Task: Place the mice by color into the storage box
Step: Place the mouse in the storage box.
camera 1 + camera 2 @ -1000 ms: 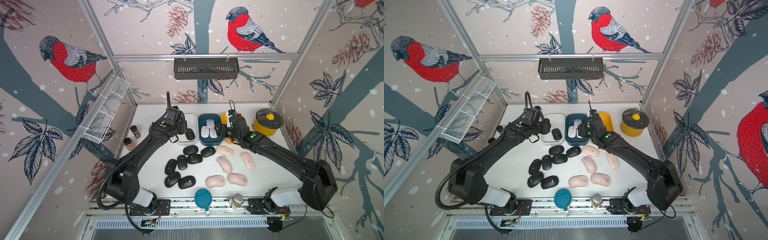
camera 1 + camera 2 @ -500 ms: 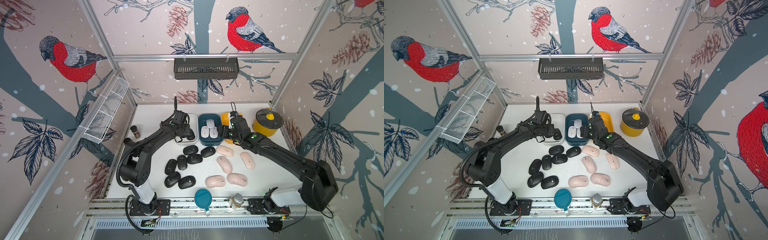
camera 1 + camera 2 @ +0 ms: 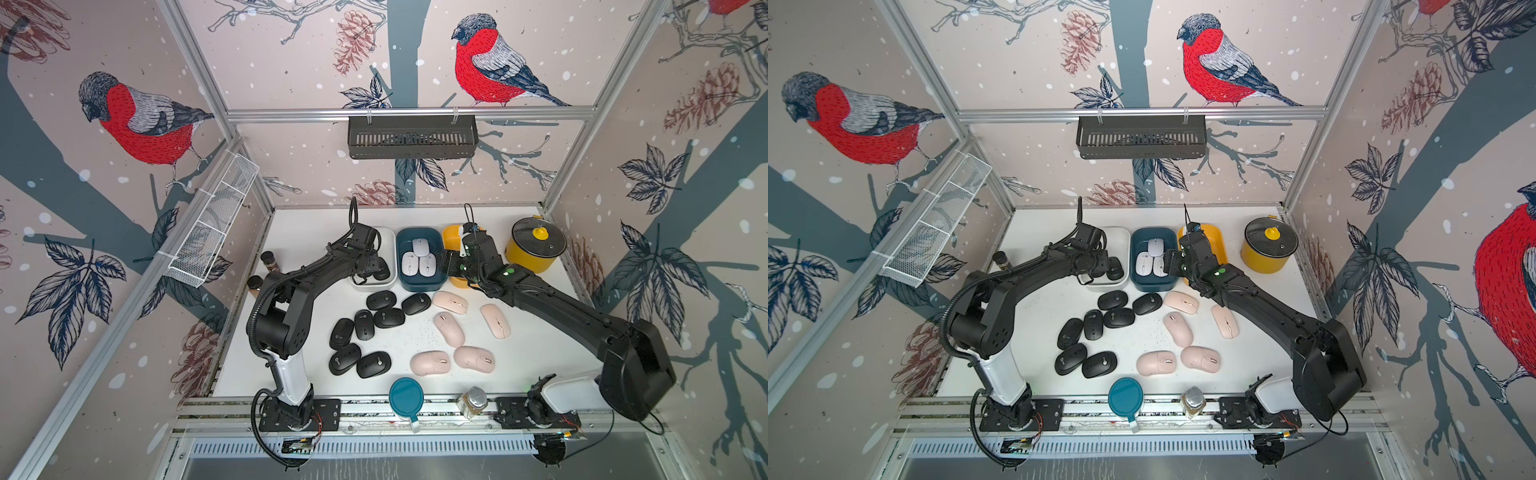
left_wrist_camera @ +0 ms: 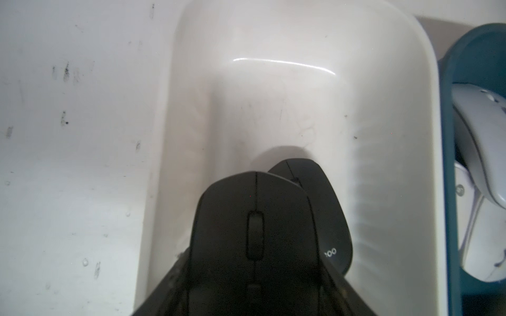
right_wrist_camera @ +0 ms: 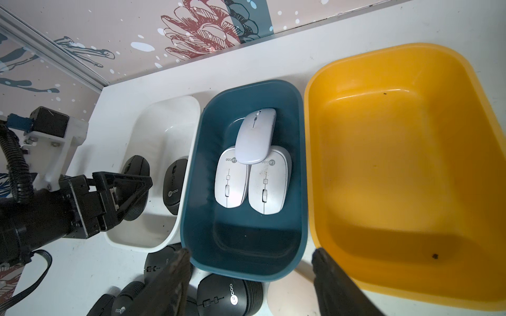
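My left gripper (image 3: 370,264) is shut on a black mouse (image 4: 254,232) and holds it inside the white box (image 4: 383,136), beside another black mouse (image 4: 325,210) lying there. The blue box (image 5: 246,246) holds three white mice (image 5: 256,164). My right gripper (image 5: 250,260) hangs open and empty over the blue box's near rim, next to the empty yellow box (image 5: 397,164). Several black mice (image 3: 384,318) and several pink mice (image 3: 449,328) lie on the table in front of the boxes.
A yellow lidded pot (image 3: 536,249) stands at the back right. Two small jars (image 3: 270,262) stand by the left wall. A teal lid (image 3: 406,397) and a glass jar (image 3: 471,401) sit at the front edge. A wire basket (image 3: 212,232) hangs on the left wall.
My left arm has folded up at the elbow and carried the black mouse down into the white box. The right gripper has barely moved.
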Controlling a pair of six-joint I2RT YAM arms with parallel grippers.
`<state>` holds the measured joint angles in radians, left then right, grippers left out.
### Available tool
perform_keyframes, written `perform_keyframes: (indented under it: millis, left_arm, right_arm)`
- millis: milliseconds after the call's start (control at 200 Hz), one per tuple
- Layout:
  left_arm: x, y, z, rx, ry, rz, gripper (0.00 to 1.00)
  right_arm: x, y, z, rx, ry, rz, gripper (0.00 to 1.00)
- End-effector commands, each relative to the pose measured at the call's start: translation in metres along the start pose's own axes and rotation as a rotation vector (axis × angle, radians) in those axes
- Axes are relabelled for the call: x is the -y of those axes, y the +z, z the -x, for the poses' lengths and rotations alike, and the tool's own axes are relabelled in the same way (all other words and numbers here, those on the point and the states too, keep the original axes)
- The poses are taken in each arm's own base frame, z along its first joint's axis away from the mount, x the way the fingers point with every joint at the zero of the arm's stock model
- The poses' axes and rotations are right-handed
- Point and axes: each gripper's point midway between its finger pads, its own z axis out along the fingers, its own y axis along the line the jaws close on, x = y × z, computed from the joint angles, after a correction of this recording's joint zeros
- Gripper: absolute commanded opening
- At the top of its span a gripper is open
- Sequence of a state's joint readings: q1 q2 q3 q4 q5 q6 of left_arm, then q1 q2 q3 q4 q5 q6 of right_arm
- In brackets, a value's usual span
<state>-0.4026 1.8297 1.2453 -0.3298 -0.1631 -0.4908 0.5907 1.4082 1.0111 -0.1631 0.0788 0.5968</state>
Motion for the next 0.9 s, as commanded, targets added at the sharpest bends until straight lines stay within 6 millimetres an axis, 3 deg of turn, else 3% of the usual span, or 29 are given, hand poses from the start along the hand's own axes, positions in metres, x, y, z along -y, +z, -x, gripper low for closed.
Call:
perform_keyframes:
  millis: [0, 600, 895]
  left_arm:
    - [-0.004, 0.004, 0.009, 0.033, -0.036, 0.029, 0.46]
    - [-0.009, 0.028, 0.002, -0.015, -0.054, 0.088, 0.47]
    - [-0.008, 0.032, 0.003, -0.027, -0.060, 0.093, 0.55]
  right_arm:
    - [-0.001, 0.002, 0.002, 0.008, -0.003, 0.008, 0.71]
    - [0.007, 0.009, -0.001, -0.011, 0.011, 0.012, 0.71]
    - [0.007, 0.011, 0.000, -0.013, 0.015, 0.011, 0.71]
